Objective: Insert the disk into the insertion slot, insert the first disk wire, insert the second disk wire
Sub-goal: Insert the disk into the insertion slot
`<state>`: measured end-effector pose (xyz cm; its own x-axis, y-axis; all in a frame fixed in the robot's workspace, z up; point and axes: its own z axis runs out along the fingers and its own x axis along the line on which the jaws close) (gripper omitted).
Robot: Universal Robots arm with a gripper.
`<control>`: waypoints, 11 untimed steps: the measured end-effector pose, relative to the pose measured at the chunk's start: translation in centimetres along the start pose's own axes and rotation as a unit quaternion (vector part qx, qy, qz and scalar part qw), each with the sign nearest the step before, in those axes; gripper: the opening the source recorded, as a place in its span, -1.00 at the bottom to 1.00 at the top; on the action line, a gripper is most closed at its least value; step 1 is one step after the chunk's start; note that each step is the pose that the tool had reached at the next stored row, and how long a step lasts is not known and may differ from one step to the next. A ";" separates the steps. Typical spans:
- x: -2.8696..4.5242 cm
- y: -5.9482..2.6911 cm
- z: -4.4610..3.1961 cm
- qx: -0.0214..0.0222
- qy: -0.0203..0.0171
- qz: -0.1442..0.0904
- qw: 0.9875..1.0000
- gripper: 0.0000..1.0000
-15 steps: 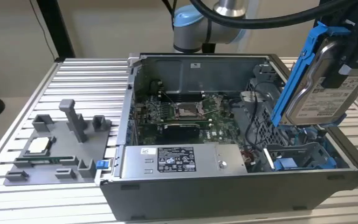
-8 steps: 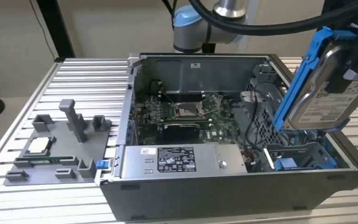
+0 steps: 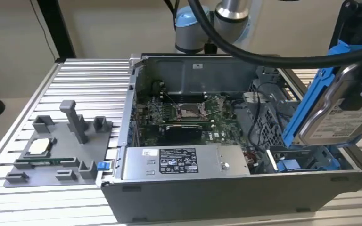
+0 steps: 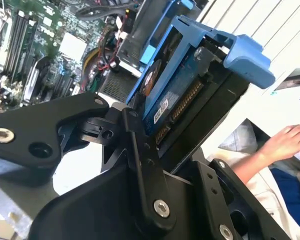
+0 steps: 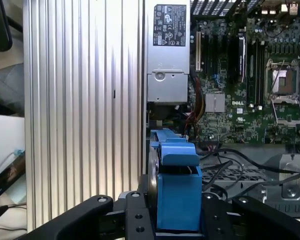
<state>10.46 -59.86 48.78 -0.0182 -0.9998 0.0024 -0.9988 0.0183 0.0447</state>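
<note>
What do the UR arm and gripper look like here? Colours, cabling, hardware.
Arm: silver tube links, light-blue joint caps, a thick black cable draped alongside. Gripper: matte black, flat linkage-style fingers with silver screw heads at the pivots.

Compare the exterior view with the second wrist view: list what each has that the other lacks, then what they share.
Exterior view's extras: the grey parts tray and the whole computer case. Second wrist view's extras: a row of connector pins and a person's arm. Shared: the disk in its blue frame, clamped in the hand, and the motherboard.
</note>
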 end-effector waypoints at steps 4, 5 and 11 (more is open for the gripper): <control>0.14 -0.20 0.34 0.000 0.000 0.000 1.000 -1.00; 0.15 -0.21 0.36 0.000 0.000 0.000 1.000 -1.00; 0.17 -0.24 0.37 0.000 0.000 0.000 1.000 -1.00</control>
<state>10.68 -60.04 48.40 -0.0182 -0.9998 0.0027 -0.9988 0.0183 0.0447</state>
